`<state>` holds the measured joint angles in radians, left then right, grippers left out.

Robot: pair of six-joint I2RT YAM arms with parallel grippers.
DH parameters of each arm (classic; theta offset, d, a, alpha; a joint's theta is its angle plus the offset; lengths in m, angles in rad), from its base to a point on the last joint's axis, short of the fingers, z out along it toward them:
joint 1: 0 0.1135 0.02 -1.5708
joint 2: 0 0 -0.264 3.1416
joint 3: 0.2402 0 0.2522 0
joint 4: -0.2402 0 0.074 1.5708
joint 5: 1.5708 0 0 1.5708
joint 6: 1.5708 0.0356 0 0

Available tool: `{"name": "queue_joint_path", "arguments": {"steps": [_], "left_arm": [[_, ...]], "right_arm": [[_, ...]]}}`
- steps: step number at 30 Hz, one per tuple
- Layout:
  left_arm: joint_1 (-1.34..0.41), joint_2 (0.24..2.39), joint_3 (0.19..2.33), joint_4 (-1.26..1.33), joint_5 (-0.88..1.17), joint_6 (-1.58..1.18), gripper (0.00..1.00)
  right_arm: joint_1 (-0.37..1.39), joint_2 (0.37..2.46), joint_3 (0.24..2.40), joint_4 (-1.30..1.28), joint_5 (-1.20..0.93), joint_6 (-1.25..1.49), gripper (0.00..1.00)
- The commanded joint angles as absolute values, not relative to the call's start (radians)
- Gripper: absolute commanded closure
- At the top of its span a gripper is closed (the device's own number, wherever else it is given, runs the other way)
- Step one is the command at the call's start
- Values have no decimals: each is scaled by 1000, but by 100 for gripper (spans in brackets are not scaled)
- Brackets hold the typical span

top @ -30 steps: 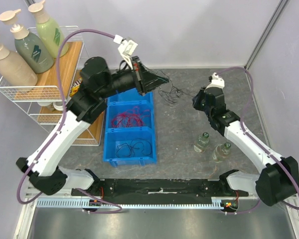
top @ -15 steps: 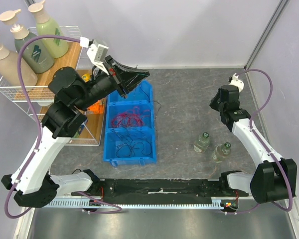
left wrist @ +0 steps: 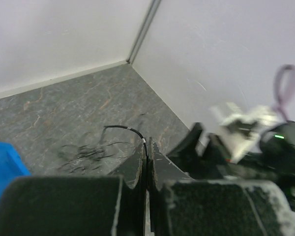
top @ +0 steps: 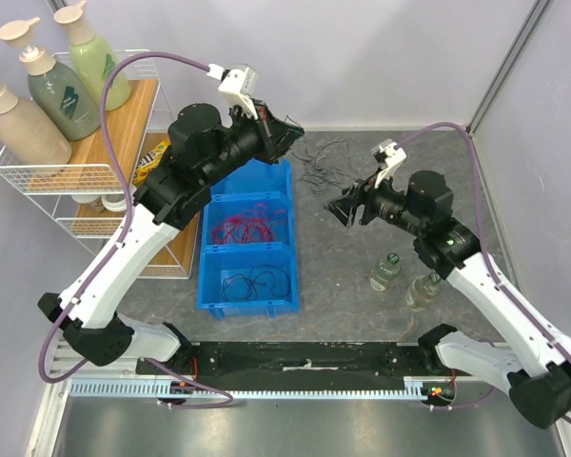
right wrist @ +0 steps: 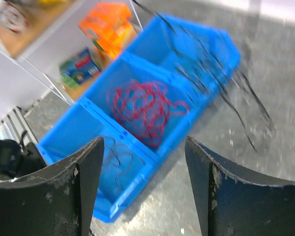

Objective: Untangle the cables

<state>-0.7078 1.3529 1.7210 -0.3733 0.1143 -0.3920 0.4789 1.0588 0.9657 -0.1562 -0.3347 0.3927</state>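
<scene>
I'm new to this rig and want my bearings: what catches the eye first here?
The blue bin at centre-left stands out, with a tangle of red cables in its middle compartment. Beyond it, loose black cables hang over the table, and the left gripper is shut on a black strand above them. The right gripper hangs open, facing the bin.

A strip of bare table (top: 333, 276) runs between the bin (top: 247, 307) and the two bottles (top: 385, 271), wide enough for a gripper. Above its far end dangle black cables (top: 322, 167), one strand pinched in the left gripper (top: 298, 129). The right gripper (top: 335, 209) hangs, fingers spread, over the strip. The rack (top: 48, 178) blocks the left; walls close the far and right sides.
</scene>
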Motion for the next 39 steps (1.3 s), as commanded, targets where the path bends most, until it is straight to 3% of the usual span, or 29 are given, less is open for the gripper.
{"name": "queue_joint_path", "arguments": {"steps": [1,6,15,21,28,32,39], "left_arm": [[-706,1394,1789,-368,6,-482,98],[-707,1454,1827,-367,49,-544,98],[-706,1480,1819,-250,254,-653,98],[-706,1463,1810,-233,278,-663,98],[-706,1474,1796,-192,314,-702,98],[-706,1489,1810,-170,354,-724,98],[-706,1476,1810,-170,359,-721,98]], "right_arm": [[512,1026,1045,-91,-351,348,27],[546,1100,1118,-97,-336,336,35],[560,1265,1028,227,-380,439,32],[581,1284,1034,270,-370,440,31],[583,1204,966,250,-142,434,25],[581,1230,1002,149,-29,433,32],[581,1206,965,103,109,413,33]]}}
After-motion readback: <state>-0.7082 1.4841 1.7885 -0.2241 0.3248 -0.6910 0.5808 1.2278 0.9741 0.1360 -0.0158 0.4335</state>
